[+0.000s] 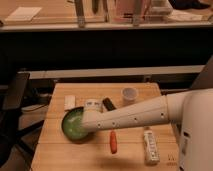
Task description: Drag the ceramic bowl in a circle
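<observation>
One gripper (86, 120) is found at the right rim of the ceramic bowl (72, 127), its closure not discernible; dragging is judged not underway, steady circular contact being required

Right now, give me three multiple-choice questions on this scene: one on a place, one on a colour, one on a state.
1. Where is the gripper? A at the ceramic bowl; B raised high above it; C far to its left.
2. The bowl's colour? A white; B green; C red.
3. The white cup is: A tipped over; B inside the bowl; C upright.
Answers: 1 A, the arm ends at the bowl's right rim; 2 B, its inside is green; 3 C, its mouth faces up.
</observation>
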### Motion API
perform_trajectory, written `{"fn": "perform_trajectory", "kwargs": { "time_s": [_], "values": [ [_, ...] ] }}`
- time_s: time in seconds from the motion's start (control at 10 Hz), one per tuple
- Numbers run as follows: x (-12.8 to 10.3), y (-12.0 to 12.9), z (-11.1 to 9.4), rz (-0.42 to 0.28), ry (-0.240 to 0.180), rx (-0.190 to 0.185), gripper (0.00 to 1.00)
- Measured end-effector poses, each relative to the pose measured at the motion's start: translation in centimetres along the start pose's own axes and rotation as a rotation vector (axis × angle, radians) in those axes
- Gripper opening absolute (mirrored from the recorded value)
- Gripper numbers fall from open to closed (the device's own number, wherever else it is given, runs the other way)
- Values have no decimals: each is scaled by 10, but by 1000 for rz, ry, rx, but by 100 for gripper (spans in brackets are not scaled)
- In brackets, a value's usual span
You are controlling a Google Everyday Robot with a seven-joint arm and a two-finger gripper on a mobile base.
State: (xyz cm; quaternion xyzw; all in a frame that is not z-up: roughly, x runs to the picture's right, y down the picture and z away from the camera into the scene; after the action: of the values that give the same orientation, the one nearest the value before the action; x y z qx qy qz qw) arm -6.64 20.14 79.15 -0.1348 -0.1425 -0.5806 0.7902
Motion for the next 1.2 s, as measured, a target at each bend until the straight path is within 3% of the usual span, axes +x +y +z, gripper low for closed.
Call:
{"fn": "perform_trajectory", "kwargs": {
  "time_s": [1.2],
  "values": [
    [0, -6, 0, -46, -3, 22, 3]
  ]
}}
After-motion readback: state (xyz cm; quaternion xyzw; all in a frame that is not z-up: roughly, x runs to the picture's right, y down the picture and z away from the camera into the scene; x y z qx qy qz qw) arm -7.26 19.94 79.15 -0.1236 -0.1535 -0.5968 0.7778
